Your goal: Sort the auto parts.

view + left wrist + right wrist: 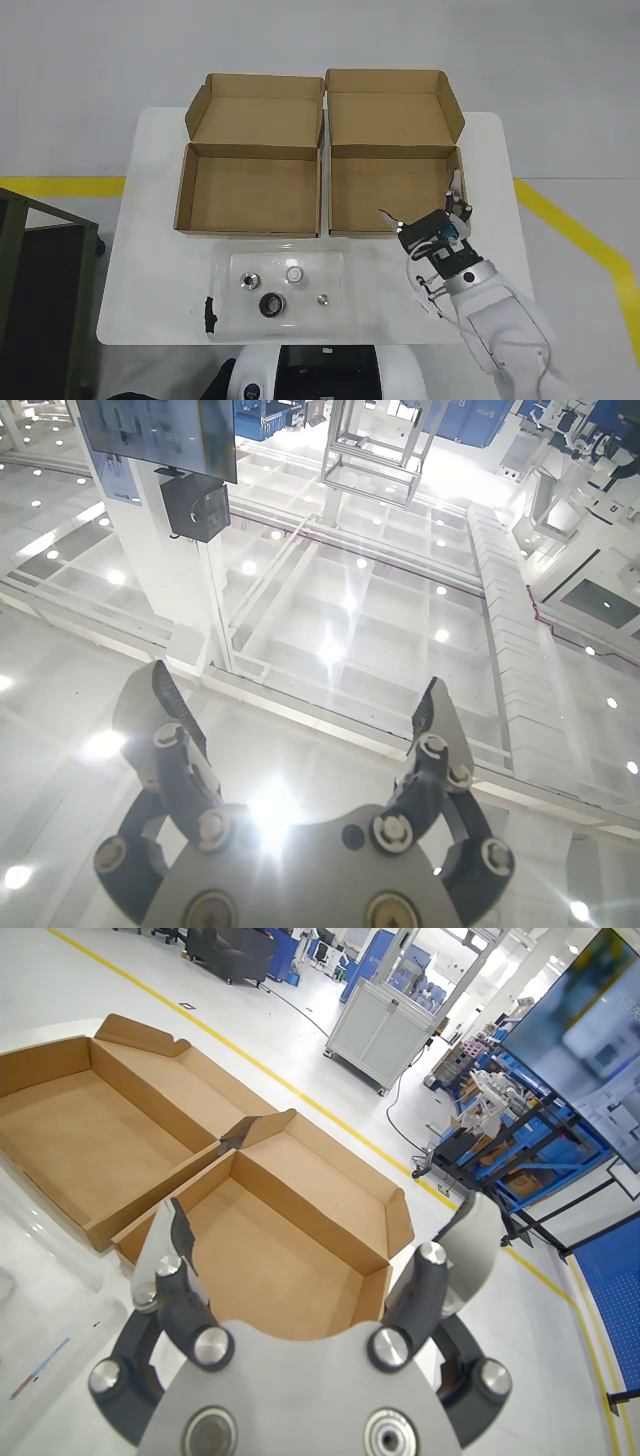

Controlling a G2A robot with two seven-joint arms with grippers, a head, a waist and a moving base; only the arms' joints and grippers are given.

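At the far side of the white table (150, 250), two open cardboard boxes side by side, the left box (250, 195) and the right box (385, 195), with lids (262, 115) folded back, presumably to take parts dropped in from above. Nearer the robot, in a clear tray (225, 260): a black ring (273, 304), a white cap (295, 274), a metal ring (250, 281) and a small silver piece (323, 298), all apart from one another, likely laid loose so as to be picked one at a time. Judged as not yet started, with all four parts in the tray.

Over the near right corner of the right box, the right gripper (325, 1213), with fingers spread wide and nothing between them; seemingly poised there for reach of both tray and box. Turned up toward the ceiling (350, 600), the left gripper (297, 680), likewise spread apart and holding nothing, probably kept out of the way. Next, by guess: down onto one part in the tray, with care not to knock its neighbours
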